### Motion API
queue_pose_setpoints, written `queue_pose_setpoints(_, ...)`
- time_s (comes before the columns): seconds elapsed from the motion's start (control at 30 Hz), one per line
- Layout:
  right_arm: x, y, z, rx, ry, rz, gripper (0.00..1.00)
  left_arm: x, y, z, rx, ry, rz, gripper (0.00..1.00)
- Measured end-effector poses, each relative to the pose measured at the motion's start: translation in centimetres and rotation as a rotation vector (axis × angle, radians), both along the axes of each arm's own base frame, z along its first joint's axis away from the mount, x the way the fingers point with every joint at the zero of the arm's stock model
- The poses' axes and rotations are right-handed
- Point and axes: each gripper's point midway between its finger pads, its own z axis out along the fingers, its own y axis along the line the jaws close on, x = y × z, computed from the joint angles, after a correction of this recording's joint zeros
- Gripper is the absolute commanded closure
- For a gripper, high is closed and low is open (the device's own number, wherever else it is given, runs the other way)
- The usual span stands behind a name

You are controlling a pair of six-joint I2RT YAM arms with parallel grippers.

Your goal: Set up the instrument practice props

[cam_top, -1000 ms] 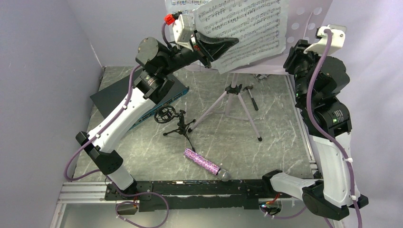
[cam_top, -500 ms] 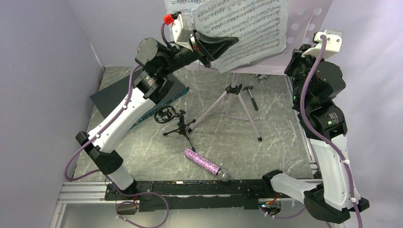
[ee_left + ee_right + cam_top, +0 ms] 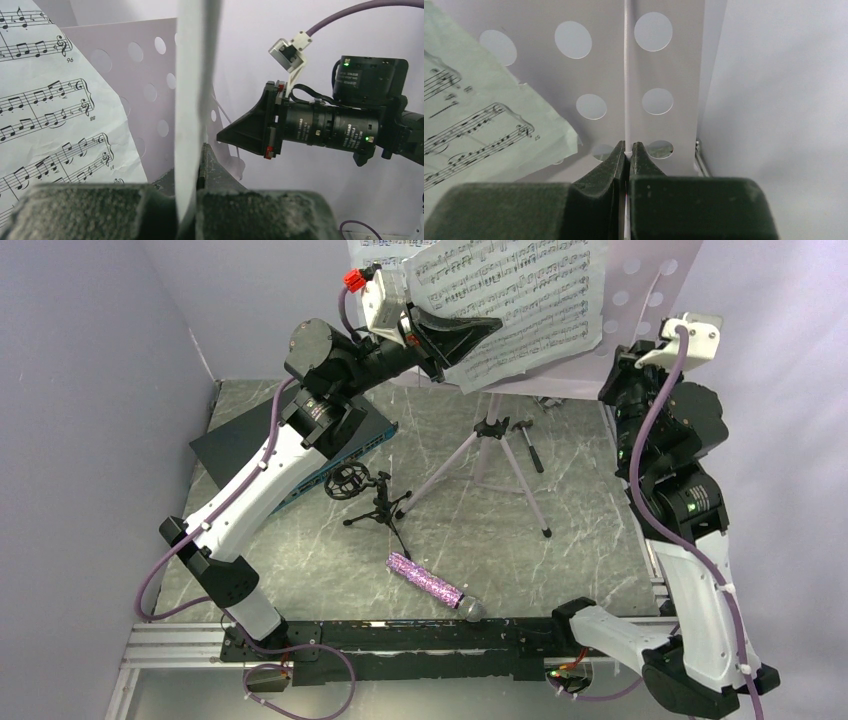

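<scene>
Top centre, the left gripper [image 3: 468, 336] is clamped on a music sheet [image 3: 520, 290], likely to seat it on the stand [image 3: 645, 275]. The right gripper [image 3: 628, 149] is pinched closed at the stand's right side, perhaps bracing it; any hold is unclear. The microphone [image 3: 428, 581] lies lower centre.

The workspace is enclosed by plain pale lilac-grey walls: a left wall [image 3: 90, 390], a back wall [image 3: 260, 300] and a right wall [image 3: 790, 360], the first two meeting in a straight corner seam. The same blank wall is seen in the left wrist view [image 3: 260, 45] and the right wrist view [image 3: 784, 100]. The table [image 3: 560, 570] is topped in dark grey marble pattern with pale veins. Its near edge is bounded by an aluminium rail [image 3: 170, 645]. Even, soft light is cast, with only faint shadows.
</scene>
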Motion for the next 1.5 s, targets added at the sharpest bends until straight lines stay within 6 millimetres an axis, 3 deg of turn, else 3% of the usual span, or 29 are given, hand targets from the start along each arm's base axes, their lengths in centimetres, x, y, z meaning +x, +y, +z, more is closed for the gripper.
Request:
queue_pose_setpoints(0.13,-0.9,0.3,0.0,0.001,-0.035,0.038,1.0,0.0,0.0,0.0,0.001,0.002,0.001,0.97)
queue_pose_setpoints(0.73,-1.1,1.1,0.3,-0.028,-0.071,0.095,1.0,1.8,-2.0,-1.0,0.023,0.028,-0.004,0.97)
queue_pose_setpoints(1.1,-2.0,1.9,0.3,-0.045,-0.119,0.156,1.0,1.3,-2.8,-0.2,0.021,-0.002,-0.043,0.97)
queue_pose_setpoints(1.5,-2.2,2.7,0.3,-0.063,-0.141,0.202,1.0,1.2,-4.8,-1.4,0.066,0.033,-0.077,0.97)
